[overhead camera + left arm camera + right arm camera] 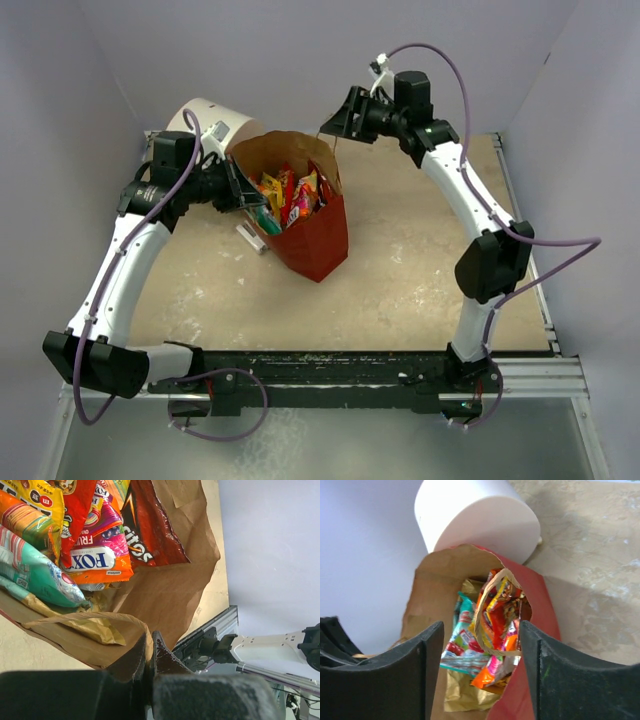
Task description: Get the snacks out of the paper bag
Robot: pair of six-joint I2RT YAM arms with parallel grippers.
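Left gripper [150,642]: jaws closed on the left handle of the paper bag [165,590], with the handle loop pinched between the fingers. The left wrist view confirms the clamp. The top view shows both grippers at the rim.

Right gripper [481,630]: jaws wide apart and holding nothing. A string handle [476,617] loops in the gap between the fingers, over the bag's mouth. The top view places the right gripper [330,122] at the bag's far rim.

The paper bag [315,240] stands on the table [420,260] between the two grippers, mouth open. The snacks [290,195] are all inside it. The left wrist view shows the snacks [95,535] as orange, red, yellow and teal packets, piled together. A white drum [480,515] lies just behind the bag.
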